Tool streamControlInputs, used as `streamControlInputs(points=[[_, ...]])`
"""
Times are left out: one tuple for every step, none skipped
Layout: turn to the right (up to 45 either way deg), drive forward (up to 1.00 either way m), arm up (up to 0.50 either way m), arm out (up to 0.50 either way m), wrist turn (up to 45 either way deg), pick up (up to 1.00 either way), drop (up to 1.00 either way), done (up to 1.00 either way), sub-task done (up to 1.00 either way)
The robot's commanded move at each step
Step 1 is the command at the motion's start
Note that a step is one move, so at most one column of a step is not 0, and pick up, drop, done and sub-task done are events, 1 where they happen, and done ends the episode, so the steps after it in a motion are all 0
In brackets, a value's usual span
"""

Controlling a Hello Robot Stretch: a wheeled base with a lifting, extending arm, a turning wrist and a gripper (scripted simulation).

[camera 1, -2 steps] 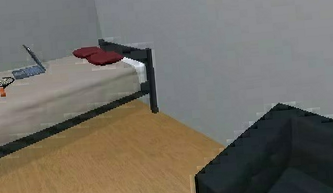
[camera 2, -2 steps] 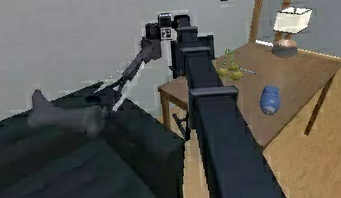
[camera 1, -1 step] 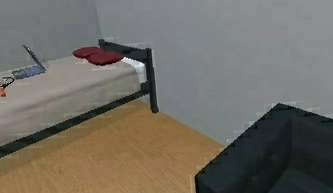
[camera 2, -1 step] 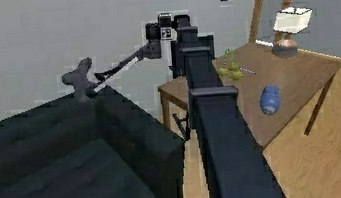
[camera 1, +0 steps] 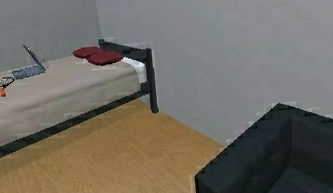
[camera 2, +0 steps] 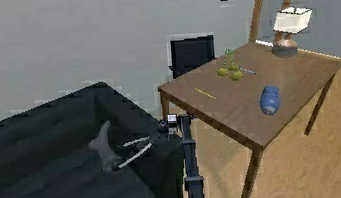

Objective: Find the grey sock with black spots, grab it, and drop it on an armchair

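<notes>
Limp grey sock (camera 2: pixel 103 144), boxy dark armchair (camera 2: pixel 32 147)

The arm (camera 2: pixel 191 174) is showing as a dark, square-edged bar; two small white squares (camera 2: pixel 170 121) with black marks are capping its end, and the gripper (camera 2: pixel 120 157) is presenting a dark body with two thin, pale fingers (camera 2: pixel 134 144)

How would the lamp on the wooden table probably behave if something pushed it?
The lamp would probably tip rather than slide: its wide white shade sits above a narrower base, so it looks top-heavy. It stands near the far edge of the table, so a push could send it off. The shade seems light and easily dented.
</notes>
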Motion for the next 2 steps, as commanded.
streamControlInputs(points=[[0.0,0.00,-0.32,0.00,0.0,0.00,0.00,0.00,0.00],[0.0,0.00,0.00,0.00,0.0,0.00,1.00,0.00,0.00]])
